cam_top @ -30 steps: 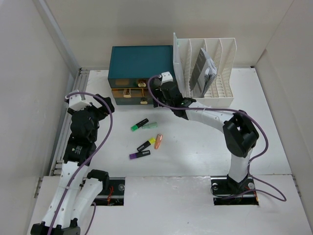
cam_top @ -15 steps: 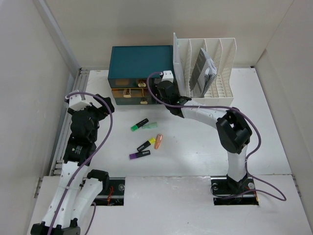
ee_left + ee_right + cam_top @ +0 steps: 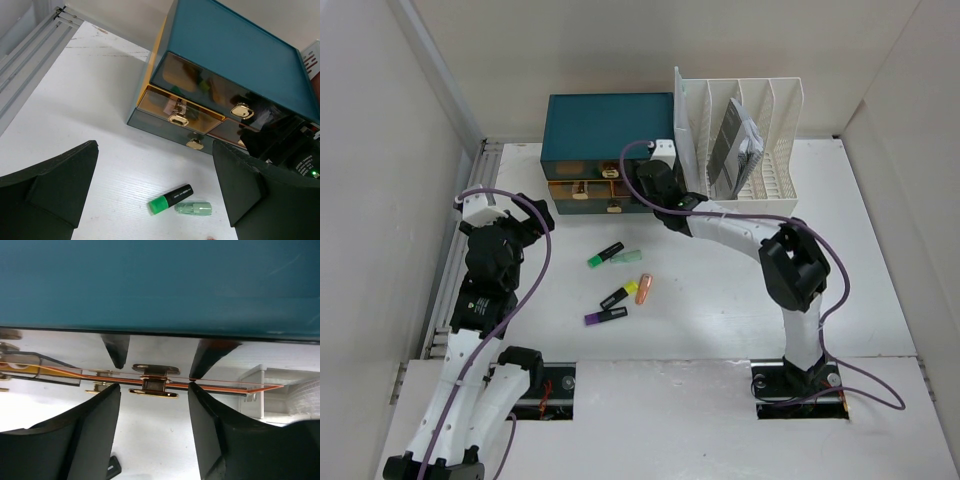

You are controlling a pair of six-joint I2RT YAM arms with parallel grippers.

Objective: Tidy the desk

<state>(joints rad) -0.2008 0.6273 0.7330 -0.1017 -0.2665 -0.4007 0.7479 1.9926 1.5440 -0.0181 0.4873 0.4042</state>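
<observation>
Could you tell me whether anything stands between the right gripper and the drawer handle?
Nothing visible does. The right gripper is open, its fingers on either side of the gold handle of the teal drawer box, not touching it.

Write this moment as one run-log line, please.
step: drawer handle not yet gripped | right gripper: open, straddling gold handle of teal drawer box | left gripper: open, above desk | highlighters: loose on desk
</observation>
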